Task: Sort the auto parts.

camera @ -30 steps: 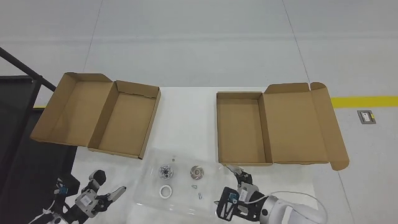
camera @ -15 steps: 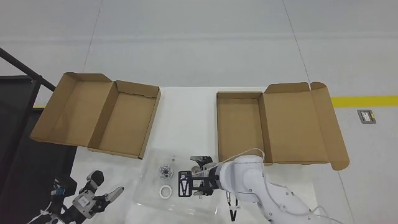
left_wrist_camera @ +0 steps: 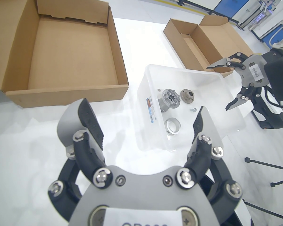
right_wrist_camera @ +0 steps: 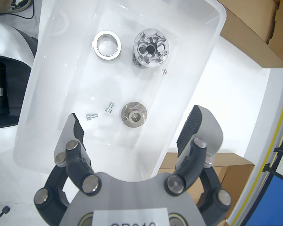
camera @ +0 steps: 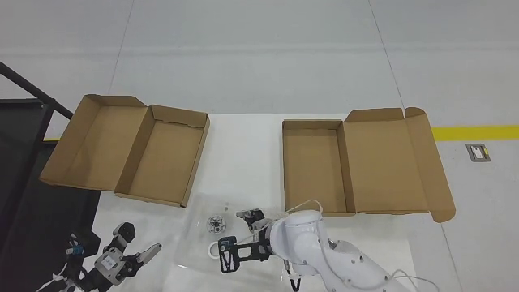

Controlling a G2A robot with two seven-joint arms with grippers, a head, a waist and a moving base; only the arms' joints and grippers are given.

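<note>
We see the white tabletop [camera: 243,154] laid out for a two-way sort. One open cardboard box [camera: 162,162] stands at the left and a second box [camera: 312,166] at the right, both bare inside, with their lids folded back so that parts can be dropped in from above. Between them, nearer the robot, sits a clear plastic bin [right_wrist_camera: 61,83] that holds every loose part, so we judge that nothing is sorted yet. The right arm [camera: 312,247] hangs over the bin with its jaws spread wide and holding nothing, pointed down at the contents, which we read as lining up a first pick. The left arm [camera: 113,264] sits near the tabletop's left edge, jaws likewise wide and bare, well apart from the parts, probably to leave the other arm room. In the bin a slotted hub [right_wrist_camera: 151,48] stands on end beside a plain ring [right_wrist_camera: 106,45]. A flanged bushing [right_wrist_camera: 134,116] lies closest beneath the right jaws, with two small bolts [right_wrist_camera: 92,116] just beside it and a tiny screw [right_wrist_camera: 164,71] by the hub.
</note>
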